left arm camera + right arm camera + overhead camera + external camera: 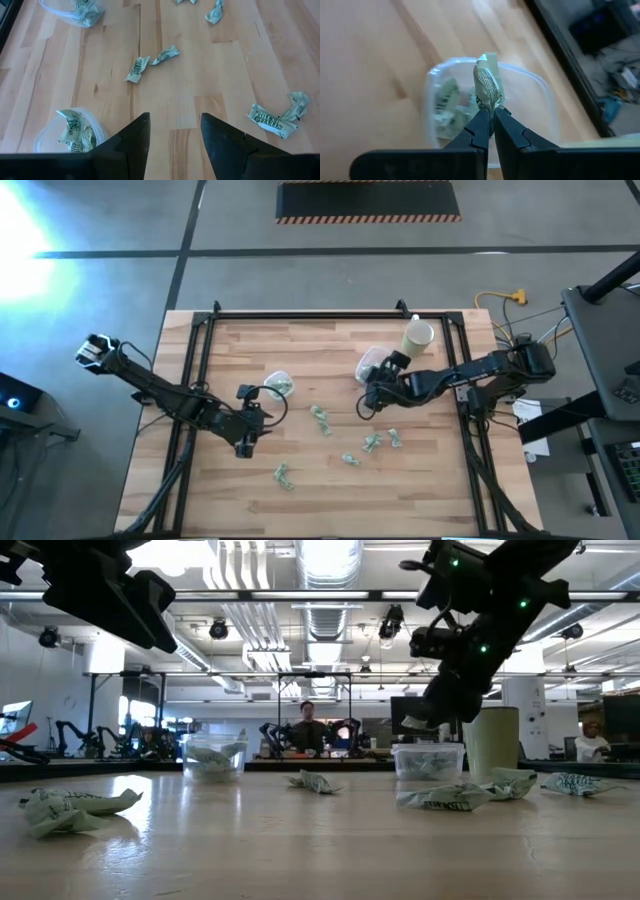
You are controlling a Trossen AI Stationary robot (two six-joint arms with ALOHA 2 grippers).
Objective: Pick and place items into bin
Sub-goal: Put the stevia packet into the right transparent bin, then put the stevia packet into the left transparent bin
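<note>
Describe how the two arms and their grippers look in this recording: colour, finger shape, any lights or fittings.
Both arms are dark, near-black, jointed links. The left gripper has two broad, matte black fingers tapering to blunt tips. The right gripper has slimmer black fingers with notched edges. The right arm shows small green lights in the low view. A pale fitting sits at the left arm's base end in the high view.

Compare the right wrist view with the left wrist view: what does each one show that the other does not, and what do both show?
Only the right wrist view shows the right hand shut on a candy, held over a clear tub with candies inside.

Only the left wrist view shows the left hand open and empty above the table, with loose candies lying on the wood.

Both show the wooden table and a clear tub holding green and white candies.
</note>
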